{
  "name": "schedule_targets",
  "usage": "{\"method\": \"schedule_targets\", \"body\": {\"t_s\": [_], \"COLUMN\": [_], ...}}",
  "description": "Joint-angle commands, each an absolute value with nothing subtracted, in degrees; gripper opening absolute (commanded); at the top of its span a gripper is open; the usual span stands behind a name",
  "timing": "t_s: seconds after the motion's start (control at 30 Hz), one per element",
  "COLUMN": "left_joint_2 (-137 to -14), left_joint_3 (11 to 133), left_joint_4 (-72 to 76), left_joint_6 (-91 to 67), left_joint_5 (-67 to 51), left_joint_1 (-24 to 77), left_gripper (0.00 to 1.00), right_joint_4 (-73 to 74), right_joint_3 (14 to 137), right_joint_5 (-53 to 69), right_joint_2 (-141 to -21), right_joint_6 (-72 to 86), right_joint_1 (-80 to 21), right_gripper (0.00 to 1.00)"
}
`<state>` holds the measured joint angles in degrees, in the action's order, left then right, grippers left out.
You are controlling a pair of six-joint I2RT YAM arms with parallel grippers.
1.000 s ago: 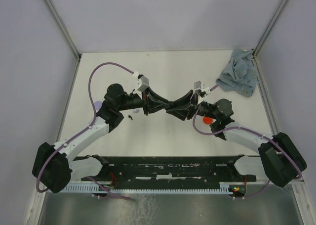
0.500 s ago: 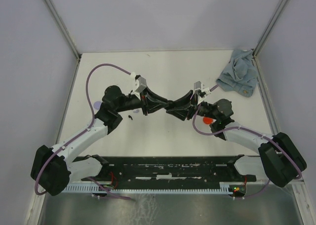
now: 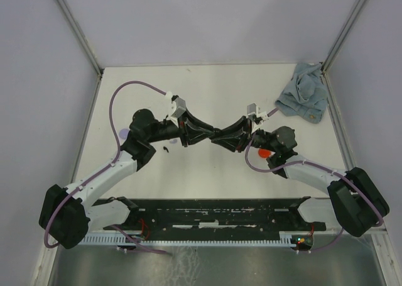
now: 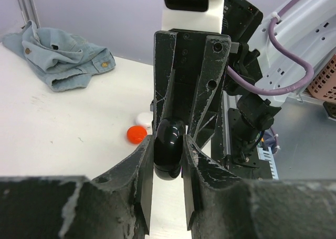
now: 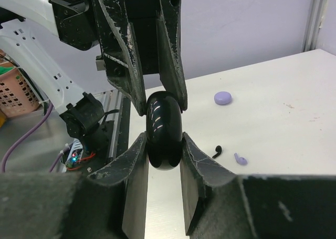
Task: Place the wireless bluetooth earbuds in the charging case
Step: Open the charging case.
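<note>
A glossy black round charging case (image 4: 168, 147) hangs above the table's middle, pinched from both sides. My left gripper (image 4: 167, 144) is shut on its near end, and the right gripper's fingers (image 4: 210, 92) clamp its far end. In the right wrist view my right gripper (image 5: 164, 144) is shut on the same case (image 5: 164, 128). In the top view the two grippers meet tip to tip, left (image 3: 209, 135) and right (image 3: 218, 137). A black earbud (image 5: 217, 152) and a lilac earbud (image 5: 240, 158) lie on the table below the left arm. The black earbud (image 3: 166, 151) also shows in the top view.
A lilac disc (image 5: 222, 97) lies at the table's left. A red disc (image 4: 137, 134) and a white disc (image 4: 143, 118) lie under the right arm. A crumpled blue cloth (image 3: 304, 97) fills the far right corner. Frame posts and walls ring the table.
The left arm's wrist and elbow have shifted slightly left. Both grippers stay clamped on the black case at the middle.
</note>
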<state>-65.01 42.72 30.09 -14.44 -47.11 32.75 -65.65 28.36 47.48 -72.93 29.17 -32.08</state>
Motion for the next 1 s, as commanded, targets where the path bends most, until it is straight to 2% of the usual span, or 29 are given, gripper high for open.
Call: {"method": "schedule_targets", "body": {"t_s": [0.0,0.1,0.23,0.97], "left_joint_2": [-64.1,-64.6,-65.6,-65.3], "left_joint_3": [43.7,44.8,45.2,47.2], "left_joint_4": [29.8,27.5,26.5,24.0], "left_joint_6": [-13.6,-12.4,-12.1,-16.8], "left_joint_5": [-45.9,-46.6,-47.7,-41.2], "left_joint_1": [32.8,32.8,32.8,30.5], "left_gripper": [0.38,0.51,0.59,0.62], "right_joint_4": [-69.8,-69.8,-69.2,-66.9], "right_joint_3": [28.6,28.5,28.4,28.8], "right_joint_5": [49.6,49.5,49.3,51.1], "right_joint_2": [-72.8,-72.5,-72.2,-72.7], "right_joint_6": [29.7,29.6,29.3,26.7], "right_joint_1": [-32.3,-32.3,-32.3,-32.4], "right_gripper": [0.10,0.08,0.08,0.07]}}
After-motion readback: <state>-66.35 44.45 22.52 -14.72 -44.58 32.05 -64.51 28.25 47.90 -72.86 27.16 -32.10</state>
